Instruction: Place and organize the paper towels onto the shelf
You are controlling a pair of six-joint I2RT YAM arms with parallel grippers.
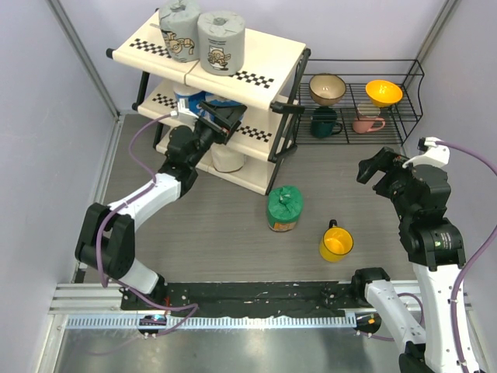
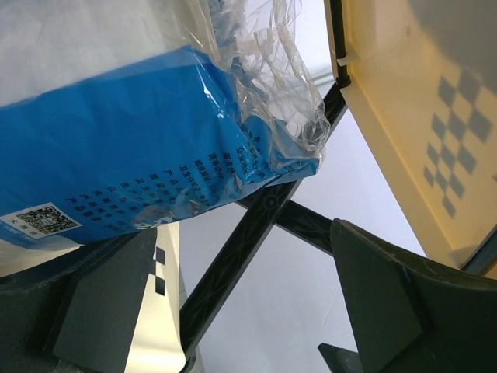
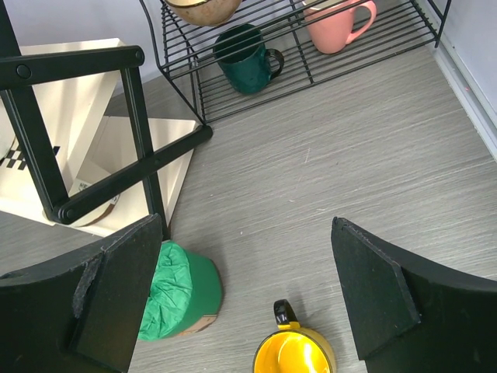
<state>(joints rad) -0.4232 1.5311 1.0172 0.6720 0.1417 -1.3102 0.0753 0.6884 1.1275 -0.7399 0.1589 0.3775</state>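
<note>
The shelf (image 1: 268,54) stands at the back left, with two grey rolls (image 1: 221,40) on its top tier. A blue-and-white roll (image 1: 189,99) sits on the middle tier and a cream roll (image 1: 227,159) on the bottom tier. My left gripper (image 1: 220,115) reaches into the middle tier, open; in the left wrist view the blue roll (image 2: 116,148) lies just beyond the left finger, and nothing is between the jaws (image 2: 245,307). The green roll (image 1: 284,208) stands on the table in front of the shelf. My right gripper (image 1: 379,167) hovers open and empty, up and right of the green roll (image 3: 182,299).
A yellow mug (image 1: 335,243) stands right of the green roll and shows in the right wrist view (image 3: 295,359). The black wire rack (image 1: 404,116) at the back right holds bowls and mugs. The shelf's black frame leg (image 3: 144,132) is close to the green roll.
</note>
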